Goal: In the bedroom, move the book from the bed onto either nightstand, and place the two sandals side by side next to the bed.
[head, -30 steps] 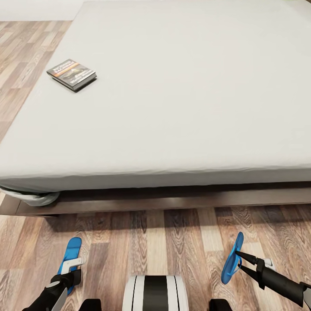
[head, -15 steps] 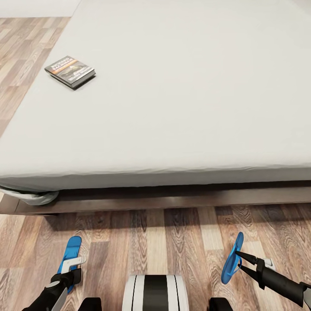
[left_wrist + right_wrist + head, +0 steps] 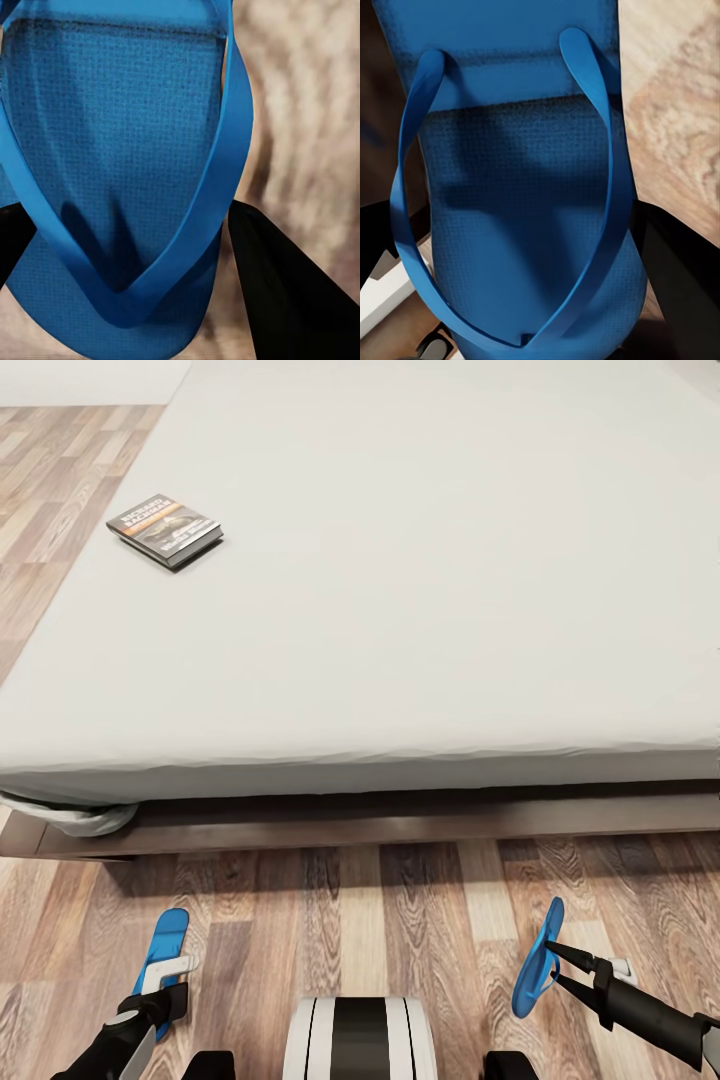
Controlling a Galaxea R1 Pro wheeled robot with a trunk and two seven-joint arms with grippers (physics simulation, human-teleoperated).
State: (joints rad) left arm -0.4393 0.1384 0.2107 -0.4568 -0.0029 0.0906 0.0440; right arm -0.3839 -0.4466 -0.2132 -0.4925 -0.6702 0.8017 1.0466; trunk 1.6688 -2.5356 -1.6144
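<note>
The book (image 3: 165,530) lies flat on the pale mattress of the bed (image 3: 400,610), near its left edge. Over the wood floor in front of the bed frame, my left gripper (image 3: 165,980) is shut on one blue sandal (image 3: 166,945), whose sole and straps (image 3: 127,172) sit between the black fingers (image 3: 285,300). My right gripper (image 3: 553,961) is shut on the other sandal (image 3: 538,958), which hangs on edge with its toe down; this sandal (image 3: 525,210) fills the space between the dark fingers (image 3: 679,262). Both nightstands are out of view.
The dark brown bed frame (image 3: 400,825) runs across in front of me, with a bunched sheet corner (image 3: 75,818) at its left end. Wood floor (image 3: 350,920) lies between the frame and my base (image 3: 358,1040), and continues along the bed's left side (image 3: 50,480).
The head view wobbled slightly up and back. Both arms and the sandals they hold have stayed where they were, and the book has not moved on the bed.
</note>
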